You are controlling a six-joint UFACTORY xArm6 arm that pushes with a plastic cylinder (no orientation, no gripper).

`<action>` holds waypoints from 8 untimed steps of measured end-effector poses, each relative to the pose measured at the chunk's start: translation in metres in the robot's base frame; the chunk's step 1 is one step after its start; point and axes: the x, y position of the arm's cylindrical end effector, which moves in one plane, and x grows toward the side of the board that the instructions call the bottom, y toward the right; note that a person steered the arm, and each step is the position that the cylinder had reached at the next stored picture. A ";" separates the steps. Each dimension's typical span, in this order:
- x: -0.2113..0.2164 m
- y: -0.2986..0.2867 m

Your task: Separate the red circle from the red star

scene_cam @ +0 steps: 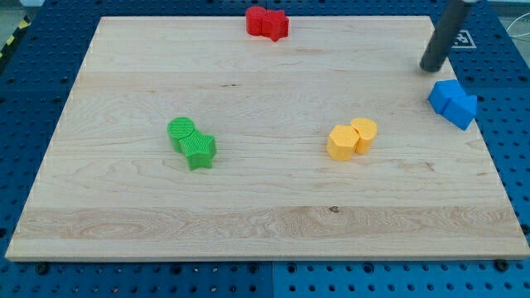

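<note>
Presently, the red circle [257, 20] and red star [276, 25] sit touching at the top edge of the wooden worktop [248, 207], circle on the view's left of the star. My tip [430, 68] rests near the top right, just above the blue blocks [453, 103], well apart from the red pair. No fingers are fitted, so none can be reported apart or together. Green circle [181, 129] touches green star [199, 151]; two yellow blocks [351, 138] touch.
</note>
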 end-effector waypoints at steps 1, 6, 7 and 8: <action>-0.039 -0.035; -0.109 -0.266; -0.109 -0.278; -0.110 -0.300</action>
